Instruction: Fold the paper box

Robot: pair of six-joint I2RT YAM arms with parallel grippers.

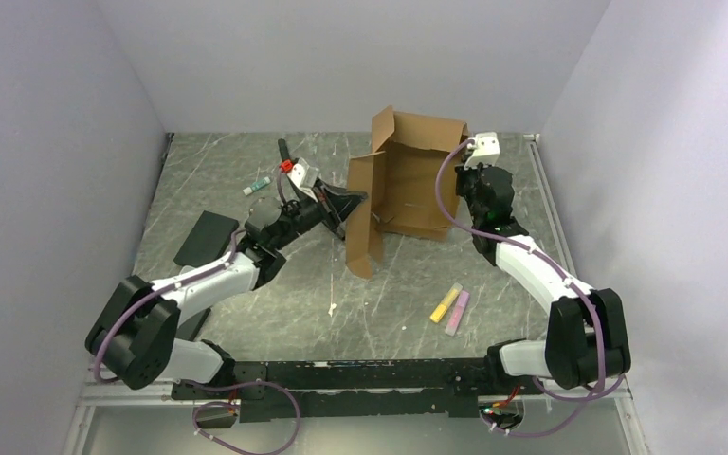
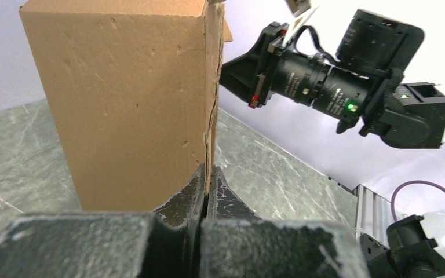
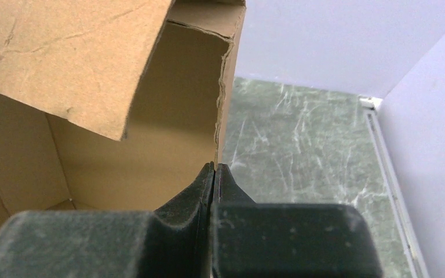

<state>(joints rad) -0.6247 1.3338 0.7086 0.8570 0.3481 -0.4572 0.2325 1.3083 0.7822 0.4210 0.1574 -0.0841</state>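
Observation:
The paper box (image 1: pixel 406 180) is brown corrugated cardboard, standing partly folded near the back middle of the table, with a long flap hanging toward the front left. My left gripper (image 1: pixel 349 210) is shut on the edge of that left panel (image 2: pixel 133 98); the jaws pinch the cardboard edge in the left wrist view (image 2: pixel 208 174). My right gripper (image 1: pixel 463 172) is shut on the box's right wall edge (image 3: pixel 220 104), as the right wrist view (image 3: pixel 215 168) shows. The box's open inside (image 3: pixel 168 133) faces that camera, with a bent flap (image 3: pixel 64 52) above it.
A black flat block (image 1: pixel 206 237) lies at the left. A green-capped marker (image 1: pixel 258 186) and a black tool with a red part (image 1: pixel 289 163) lie behind the left arm. A yellow marker (image 1: pixel 445 303) and a pink marker (image 1: pixel 458 313) lie at the front right.

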